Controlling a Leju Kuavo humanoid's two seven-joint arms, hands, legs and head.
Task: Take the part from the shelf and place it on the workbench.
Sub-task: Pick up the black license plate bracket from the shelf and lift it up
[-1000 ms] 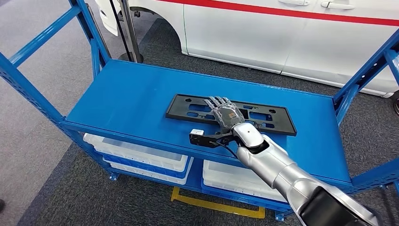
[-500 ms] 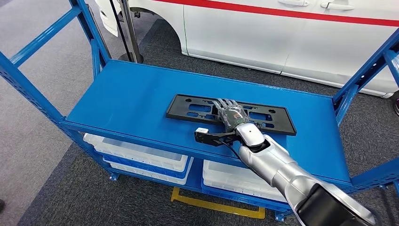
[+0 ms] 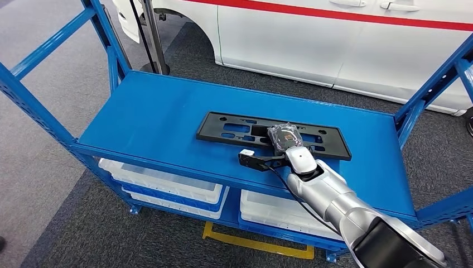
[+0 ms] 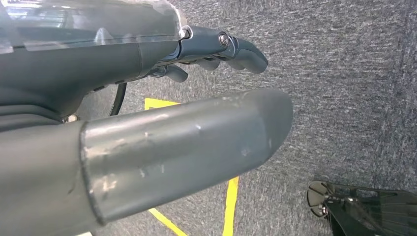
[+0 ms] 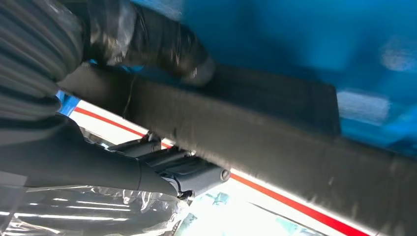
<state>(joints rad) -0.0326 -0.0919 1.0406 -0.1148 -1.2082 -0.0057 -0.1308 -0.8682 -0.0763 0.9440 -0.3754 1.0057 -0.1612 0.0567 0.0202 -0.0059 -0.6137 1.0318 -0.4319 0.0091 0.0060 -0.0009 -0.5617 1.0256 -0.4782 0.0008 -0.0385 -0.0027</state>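
The part (image 3: 223, 127) is a long flat black plastic frame with cut-outs, lying on the blue shelf (image 3: 156, 111) right of centre. My right hand (image 3: 284, 137) reaches in from the front and grips its near long edge at the middle, fingers curled over the top. In the right wrist view the part (image 5: 275, 128) runs between my thumb (image 5: 162, 44) on one face and my fingers (image 5: 187, 172) on the other. My left hand (image 4: 147, 123) hangs over the grey carpet, its fingers (image 4: 221, 49) loosely curled and holding nothing.
Blue uprights (image 3: 429, 84) frame the shelf on both sides. White bins (image 3: 167, 187) sit on the lower level. A white car with a red stripe (image 3: 334, 39) stands behind the shelf. Yellow tape (image 3: 256, 243) marks the floor in front.
My right hand slid to the right along the part and its fingers, flat on the part before, have curled down around the part's edge. The part has not moved.
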